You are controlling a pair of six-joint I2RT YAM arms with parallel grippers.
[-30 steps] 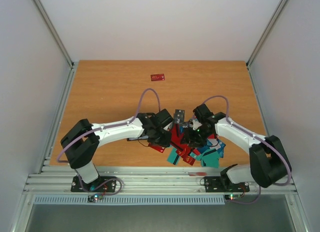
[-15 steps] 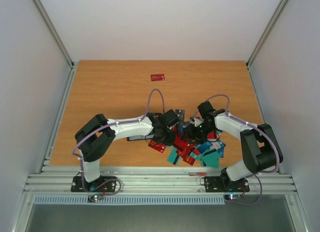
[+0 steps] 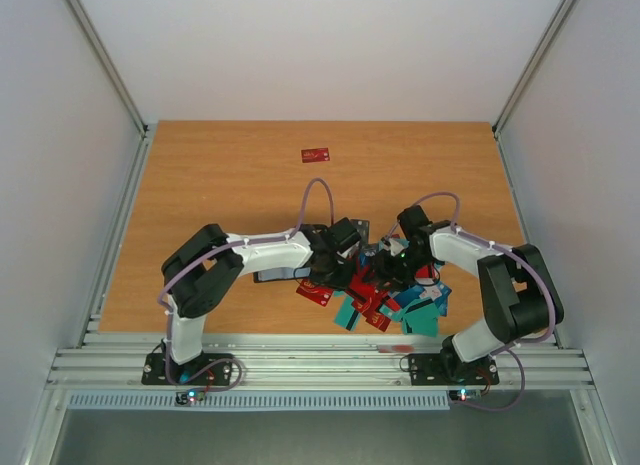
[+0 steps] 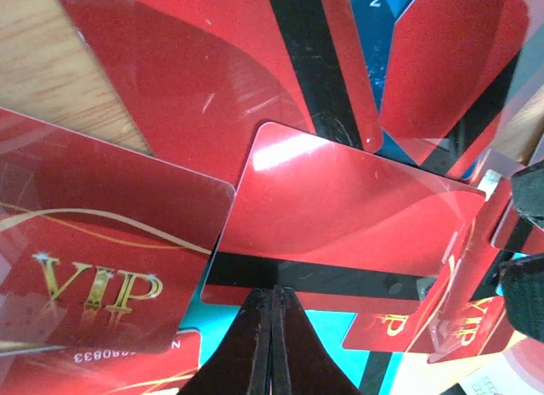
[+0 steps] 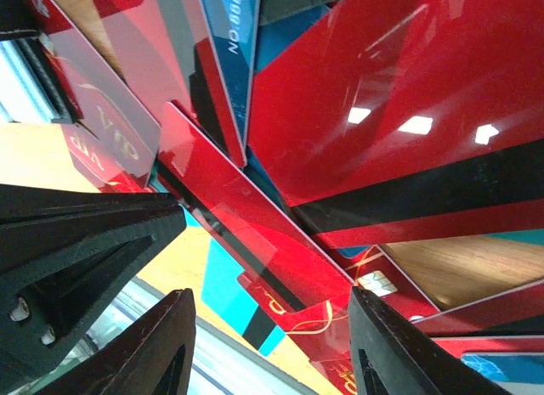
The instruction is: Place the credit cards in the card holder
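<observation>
Red and teal credit cards (image 3: 385, 300) are heaped lower centre of the top view, between both arms; one stray red card (image 3: 316, 154) lies upper centre. The left claw (image 4: 272, 297) is closed tight, tips on the near edge of a red striped card (image 4: 340, 208), nothing visibly between them. The right claw (image 5: 272, 301) has jaws apart over the pile, holding nothing. The card holder may be the dark rectangle (image 3: 278, 276) by the left forearm, can't tell. Step looks like singling out one card; next needs an edge lifted off the overlap. Orange wood bench (image 3: 220, 185), white walls, metal rail (image 3: 320, 360) at bottom.
</observation>
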